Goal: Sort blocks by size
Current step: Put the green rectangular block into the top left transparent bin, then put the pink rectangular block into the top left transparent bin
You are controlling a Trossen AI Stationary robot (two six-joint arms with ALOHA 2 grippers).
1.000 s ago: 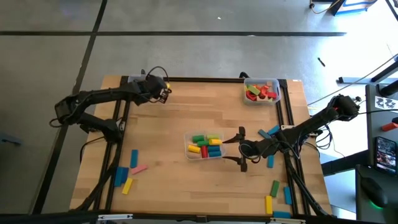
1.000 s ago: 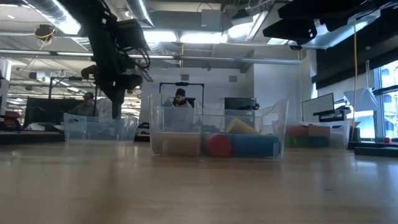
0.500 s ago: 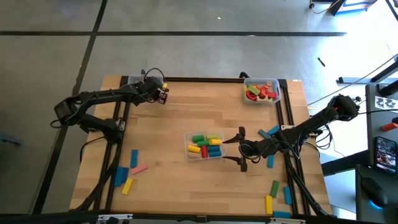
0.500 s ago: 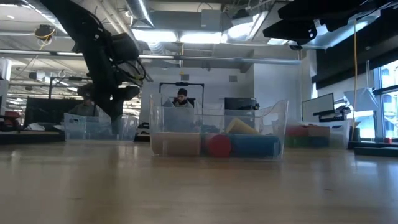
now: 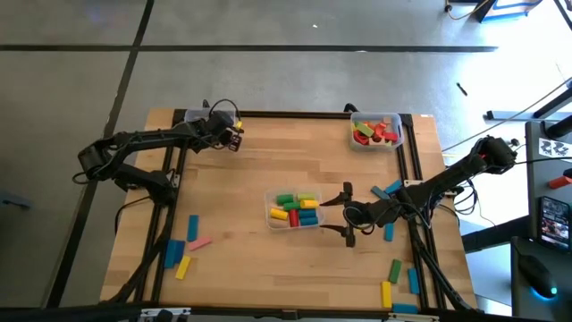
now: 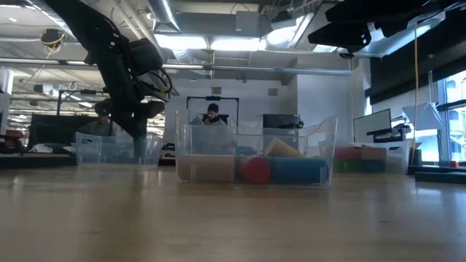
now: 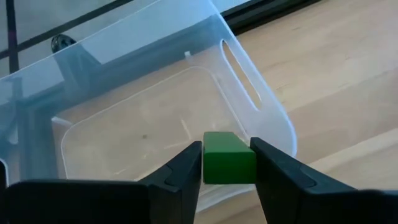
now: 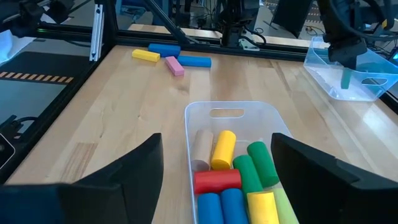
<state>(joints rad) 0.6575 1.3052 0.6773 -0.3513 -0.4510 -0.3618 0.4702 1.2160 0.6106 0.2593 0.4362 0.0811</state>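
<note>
My left gripper (image 5: 234, 140) is at the table's far left corner, shut on a green block (image 7: 229, 158). It tips down over an empty clear bin (image 7: 261, 106) that stands on the table there (image 6: 116, 149). My right gripper (image 5: 347, 215) stands open right of the middle clear bin (image 5: 295, 210), holding nothing. That bin holds several blocks in green, yellow, red and blue (image 8: 233, 180). More blocks lie loose at the near left (image 5: 183, 246) and along the right side (image 5: 390, 231). My left gripper pinches the green block between its two fingers, one on each opposite side (image 7: 208, 163). The block's end face shows between the fingertips. The fingers slant down toward the table's far left corner. The block is over the inside of the clear bin, lifted off the table.
A third clear bin (image 5: 377, 131) with red and other blocks stands at the far right. Black rails run along the table's left and right edges (image 5: 413, 170). Bare wood lies between the bins. People and desks show in the room beyond (image 6: 211, 113).
My left gripper has sunk and tipped further down toward the far-left clear bin, carrying the green block with it. Most of that happened early; it has kept still since. My right gripper has not moved.
</note>
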